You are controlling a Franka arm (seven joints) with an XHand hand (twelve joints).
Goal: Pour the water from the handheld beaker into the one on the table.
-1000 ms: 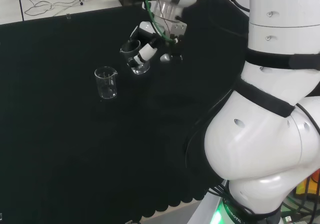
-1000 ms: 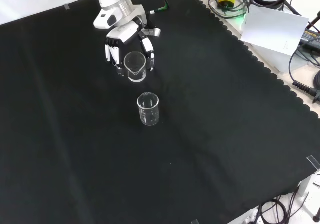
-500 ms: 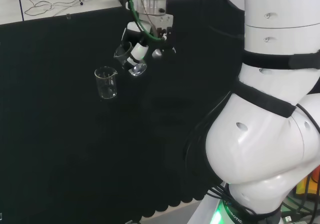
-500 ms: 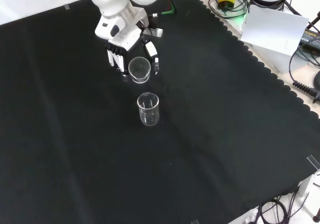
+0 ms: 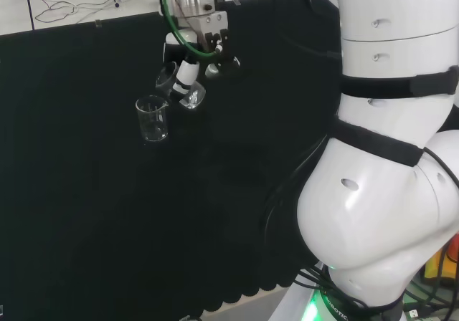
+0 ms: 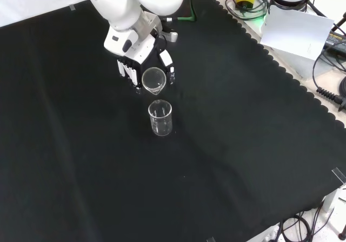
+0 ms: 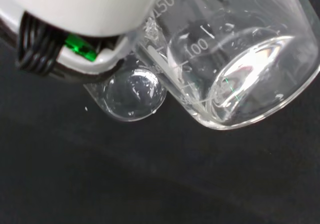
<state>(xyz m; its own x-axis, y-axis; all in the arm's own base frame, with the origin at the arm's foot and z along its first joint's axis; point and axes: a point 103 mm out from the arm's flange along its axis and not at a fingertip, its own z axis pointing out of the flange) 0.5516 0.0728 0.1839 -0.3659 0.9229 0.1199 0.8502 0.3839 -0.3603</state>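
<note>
Gripping a clear glass beaker point(image 6: 153, 80) with curled black-and-white fingers, the hand point(image 6: 135, 64) is sitting in the upper left of the front view. That held beaker is tilting, its round mouth facing the camera and its lip leaning toward the second beaker point(image 6: 160, 118), a clear upright cylinder with a pouring spout standing just below it on the matte black cloth point(image 6: 243, 145). In the wrist view, the held vessel's curved, graduated wall point(image 7: 240, 69) is showing large, glinting, beside the standing one's round base.
</note>
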